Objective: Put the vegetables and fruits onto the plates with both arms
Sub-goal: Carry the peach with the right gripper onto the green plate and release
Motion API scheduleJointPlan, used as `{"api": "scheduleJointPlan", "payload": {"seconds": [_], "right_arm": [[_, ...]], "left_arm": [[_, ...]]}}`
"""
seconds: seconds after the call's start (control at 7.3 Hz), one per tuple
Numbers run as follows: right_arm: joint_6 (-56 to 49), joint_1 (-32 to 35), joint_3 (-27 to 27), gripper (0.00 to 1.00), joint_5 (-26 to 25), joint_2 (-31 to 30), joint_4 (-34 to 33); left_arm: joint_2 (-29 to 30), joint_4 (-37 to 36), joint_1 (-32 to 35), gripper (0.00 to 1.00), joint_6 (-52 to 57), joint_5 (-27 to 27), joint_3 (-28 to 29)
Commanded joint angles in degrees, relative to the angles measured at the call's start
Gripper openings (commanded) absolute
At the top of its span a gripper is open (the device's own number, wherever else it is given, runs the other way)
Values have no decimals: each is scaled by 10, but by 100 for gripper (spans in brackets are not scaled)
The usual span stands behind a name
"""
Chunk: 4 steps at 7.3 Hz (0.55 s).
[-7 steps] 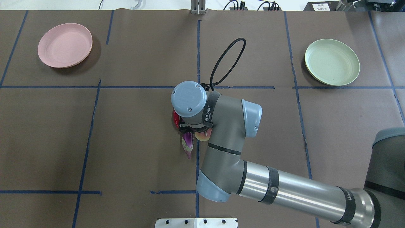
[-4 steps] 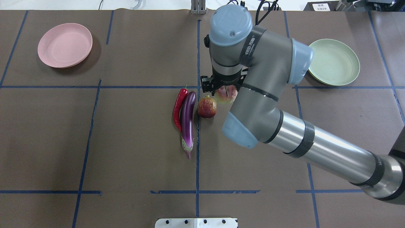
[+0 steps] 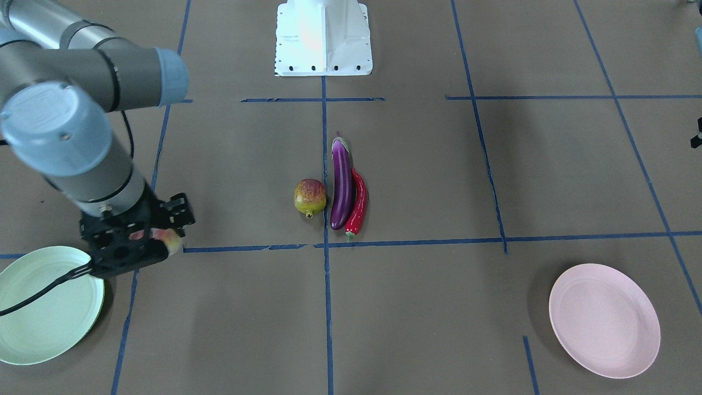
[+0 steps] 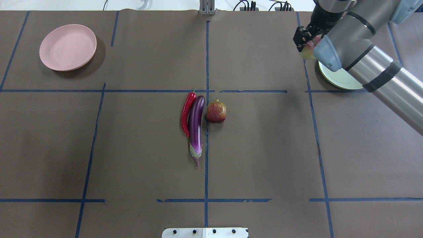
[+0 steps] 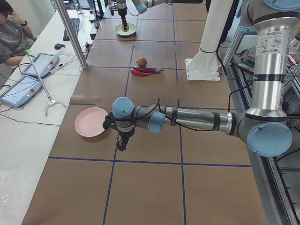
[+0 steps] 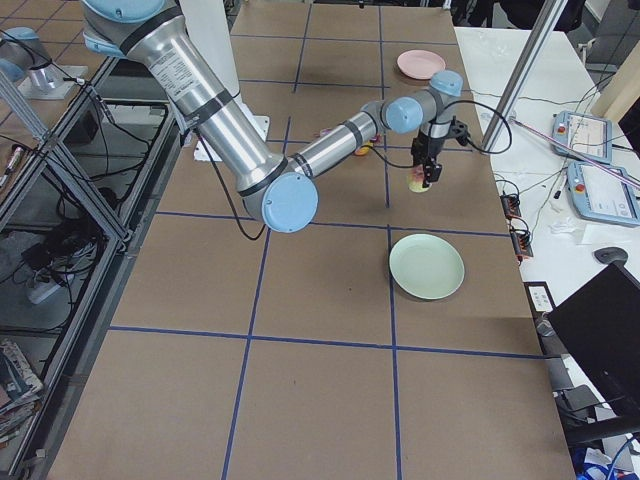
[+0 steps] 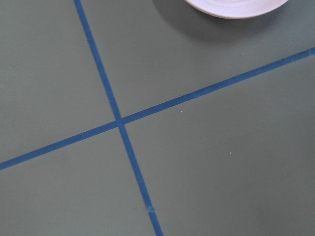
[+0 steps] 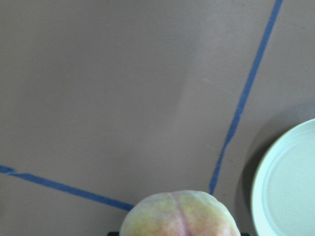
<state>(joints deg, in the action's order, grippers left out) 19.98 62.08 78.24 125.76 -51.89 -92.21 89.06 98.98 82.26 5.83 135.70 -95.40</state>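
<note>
My right gripper [image 4: 306, 41] is shut on the pale pink-yellow peach [image 4: 307, 53] and holds it in the air just left of the pale green plate [image 4: 343, 81]. In the right wrist view the peach [image 8: 179, 214] sits at the bottom with the green plate [image 8: 285, 182] to its right. The purple eggplant [image 4: 195, 127], red chili [image 4: 186, 110] and pomegranate-like fruit [image 4: 216, 112] lie side by side at the table's middle. The pale pink plate [image 4: 67, 47] stands empty at the far left. My left gripper [image 5: 121, 143] hangs near the pink plate [image 5: 91, 122]; it is open.
Blue tape lines [image 4: 206, 148] divide the brown table cover. The white base block [image 3: 323, 38] stands at the robot's edge. The left wrist view shows a tape crossing and the pink plate's rim [image 7: 236, 6]. Tablets and an operator [image 5: 11, 28] are beside the table.
My right arm lifted the peach out of the group at the table's middle and carried it right and to the far side, up to the green plate's edge. The other three items stayed put.
</note>
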Motion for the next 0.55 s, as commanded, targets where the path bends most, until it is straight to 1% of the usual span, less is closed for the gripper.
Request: {"api": "scheduleJointPlan", "payload": {"seconds": [0.0,0.14,0.27,0.41], "right_arm": [[-13,40,-111,6,34,-64,160],[-9,40,-121,12,33,-90,195],[-13,40,-121,26,29,-106,202],[-20,40,-121,43,28,-123,204]], "left_arm": [[1,5,-4,100,-4,0,0],[1,5,-4,100,-4,0,0],[1,6,-4,100,-5,-1,1],[1,5,-4,100,-5,-1,1]]}}
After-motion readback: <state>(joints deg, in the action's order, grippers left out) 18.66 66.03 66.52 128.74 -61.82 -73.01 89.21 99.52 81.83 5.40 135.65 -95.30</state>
